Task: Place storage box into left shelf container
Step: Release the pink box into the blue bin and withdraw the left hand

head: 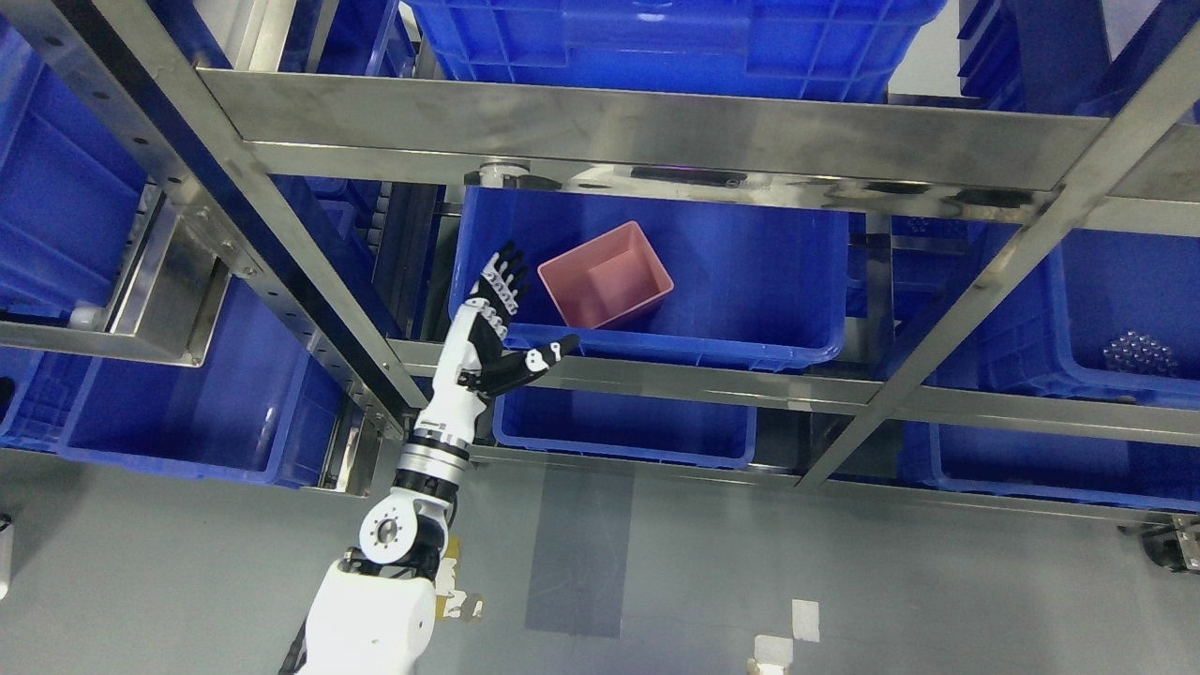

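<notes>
We see a steel rack (600, 127) over grey floor (844, 581). Right of the rack's slanted post (975, 300), a blue bin (1116, 309) holds something metallic and studded (1139, 354).

Shiny steel rack (656, 131) fills most of the view, beams crossing at angles and catching glare off the overhead light. Blue plastic bins (169, 412) are packed in all around its frame. Below the rack it's plain grey floor (844, 581), with a darker grey strip (577, 553) and white tape squares (804, 621) on it.
</notes>
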Available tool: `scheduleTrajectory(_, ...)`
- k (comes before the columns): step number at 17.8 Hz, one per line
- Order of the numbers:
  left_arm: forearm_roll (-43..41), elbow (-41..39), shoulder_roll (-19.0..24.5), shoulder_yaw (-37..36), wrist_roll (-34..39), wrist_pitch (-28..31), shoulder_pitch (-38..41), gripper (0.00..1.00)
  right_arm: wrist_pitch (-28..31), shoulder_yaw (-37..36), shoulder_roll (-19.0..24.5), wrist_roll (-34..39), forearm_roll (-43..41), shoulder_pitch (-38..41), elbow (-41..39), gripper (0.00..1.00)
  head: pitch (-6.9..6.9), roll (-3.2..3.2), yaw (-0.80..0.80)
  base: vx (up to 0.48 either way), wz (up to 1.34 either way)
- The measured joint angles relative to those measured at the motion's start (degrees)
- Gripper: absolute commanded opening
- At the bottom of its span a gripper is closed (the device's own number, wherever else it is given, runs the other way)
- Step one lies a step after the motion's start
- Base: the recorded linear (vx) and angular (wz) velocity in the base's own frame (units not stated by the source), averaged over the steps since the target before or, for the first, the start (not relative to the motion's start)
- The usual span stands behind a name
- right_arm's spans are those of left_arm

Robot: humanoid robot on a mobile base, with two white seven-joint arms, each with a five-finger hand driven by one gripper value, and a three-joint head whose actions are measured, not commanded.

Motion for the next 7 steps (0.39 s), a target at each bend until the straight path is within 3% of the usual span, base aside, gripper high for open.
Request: scheduleTrajectory(7, -0.3, -11.8, 0.0, 5.0, 4.4, 4.0, 4.0, 1.0, 0.0, 0.0, 0.0, 0.1, 0.0, 0.0, 0.0, 1.0, 0.0, 0.0, 0.0, 0.0, 0.0)
